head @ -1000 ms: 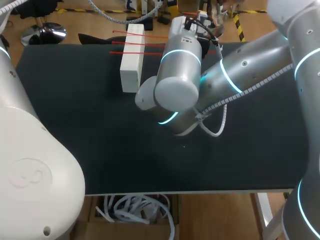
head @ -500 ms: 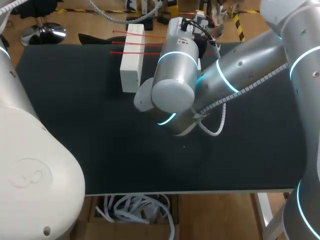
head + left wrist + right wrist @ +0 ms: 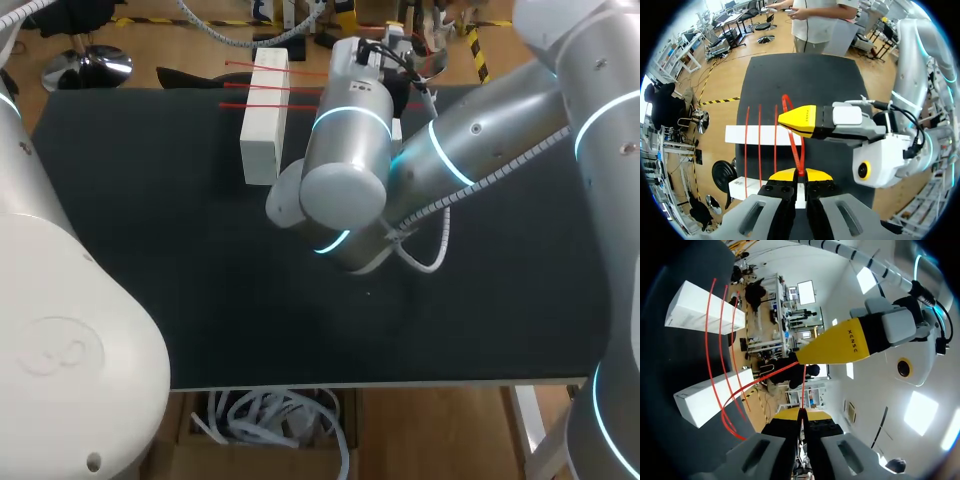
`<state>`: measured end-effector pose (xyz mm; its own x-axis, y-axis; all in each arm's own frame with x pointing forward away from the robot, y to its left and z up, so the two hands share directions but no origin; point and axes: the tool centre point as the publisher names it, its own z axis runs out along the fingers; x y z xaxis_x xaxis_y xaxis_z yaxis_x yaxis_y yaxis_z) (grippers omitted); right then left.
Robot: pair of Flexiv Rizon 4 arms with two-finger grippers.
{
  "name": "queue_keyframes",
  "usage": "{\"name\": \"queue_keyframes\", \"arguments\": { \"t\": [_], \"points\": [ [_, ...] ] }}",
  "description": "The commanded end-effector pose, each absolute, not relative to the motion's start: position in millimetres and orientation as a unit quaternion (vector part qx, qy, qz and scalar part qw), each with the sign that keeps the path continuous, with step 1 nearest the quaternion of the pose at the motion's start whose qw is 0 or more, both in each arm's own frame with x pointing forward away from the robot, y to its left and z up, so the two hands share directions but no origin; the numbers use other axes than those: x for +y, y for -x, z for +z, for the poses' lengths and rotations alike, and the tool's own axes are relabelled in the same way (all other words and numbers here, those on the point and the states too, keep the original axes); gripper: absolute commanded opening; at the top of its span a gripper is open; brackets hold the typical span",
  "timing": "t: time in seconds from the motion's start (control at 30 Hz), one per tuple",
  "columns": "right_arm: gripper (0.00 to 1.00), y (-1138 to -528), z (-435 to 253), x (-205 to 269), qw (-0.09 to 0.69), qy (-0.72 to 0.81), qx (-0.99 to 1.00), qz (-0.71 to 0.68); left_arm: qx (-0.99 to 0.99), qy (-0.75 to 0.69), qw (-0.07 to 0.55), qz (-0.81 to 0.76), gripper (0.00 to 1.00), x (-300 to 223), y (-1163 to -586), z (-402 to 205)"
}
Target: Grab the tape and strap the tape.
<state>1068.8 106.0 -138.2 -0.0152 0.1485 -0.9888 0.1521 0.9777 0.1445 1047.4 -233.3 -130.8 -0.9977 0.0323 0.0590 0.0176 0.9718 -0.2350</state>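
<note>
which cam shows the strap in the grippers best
Left wrist view: the thin red plastic strap loops from left gripper to right gripper. Right wrist view shows it thinner; head view has it mostly behind the right arm.

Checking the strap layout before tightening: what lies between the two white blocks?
In the left wrist view, three red straps span the gap from the far white block to the near white block, over bare black table.

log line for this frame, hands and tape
left hand: shut on tape | right hand: shut on tape | tape: red, looped between both hands | other tapes: three, across white blocks
</note>
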Motion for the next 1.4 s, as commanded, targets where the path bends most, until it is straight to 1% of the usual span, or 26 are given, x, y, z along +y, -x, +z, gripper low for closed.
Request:
{"name": "queue_keyframes", "arguments": {
  "t": [0.03, 1.4],
  "points": [
    [0.00, -1066.9, -137.0, 107.7, 0.692, -0.103, 0.714, -0.003, -0.993, 0.012, 0.031, 0.116, 0.00, -233.7, -1047.4, -129.7],
    [0.00, -1063.4, -134.7, 115.5, 0.690, -0.088, 0.718, 0.015, -0.993, 0.012, 0.031, 0.116, 0.00, -233.7, -1047.4, -129.7]
  ]
}}
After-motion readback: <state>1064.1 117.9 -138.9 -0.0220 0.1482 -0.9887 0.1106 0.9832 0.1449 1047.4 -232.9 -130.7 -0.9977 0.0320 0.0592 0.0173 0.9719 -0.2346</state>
